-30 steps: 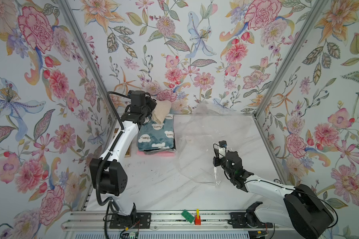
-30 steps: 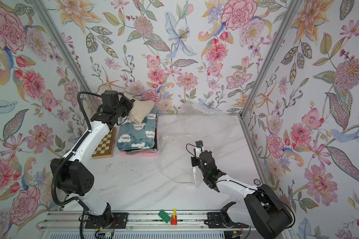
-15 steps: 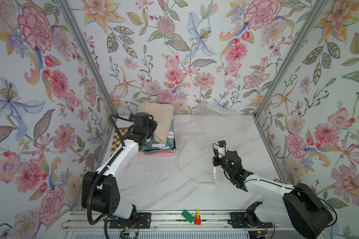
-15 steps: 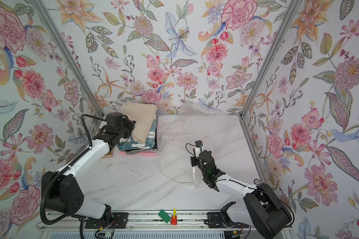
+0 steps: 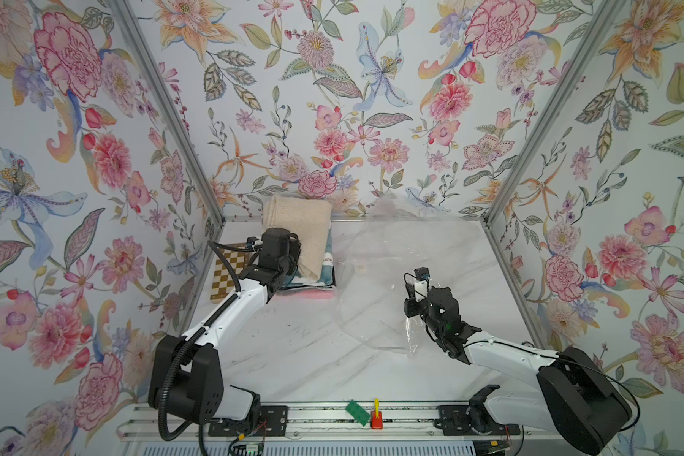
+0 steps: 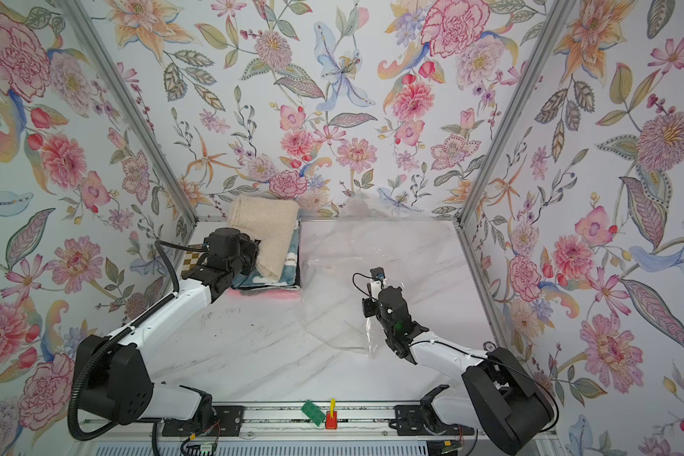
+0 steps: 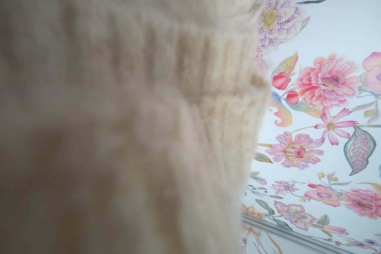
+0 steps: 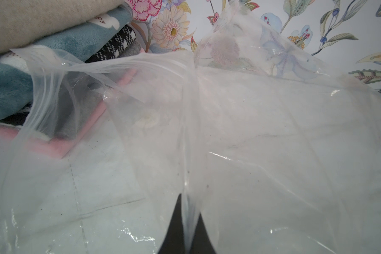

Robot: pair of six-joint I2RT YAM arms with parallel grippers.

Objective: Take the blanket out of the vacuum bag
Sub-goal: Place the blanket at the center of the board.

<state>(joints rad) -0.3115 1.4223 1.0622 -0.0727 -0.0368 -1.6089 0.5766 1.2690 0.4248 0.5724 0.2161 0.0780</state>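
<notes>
Clear plastic of the vacuum bag [image 8: 262,136], empty, is pinched at its rim between the closed fingers of the right gripper [image 8: 187,199], likely to anchor it, while well beyond them the left gripper [image 5: 292,256], closed apparently on the cream blanket [image 5: 297,221], rests it atop the stack of folded blankets [image 5: 326,273].

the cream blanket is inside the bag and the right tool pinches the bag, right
No: the cream blanket lies outside the bag, on the stack, as both top views show. The right tool does pinch the bag.
</notes>
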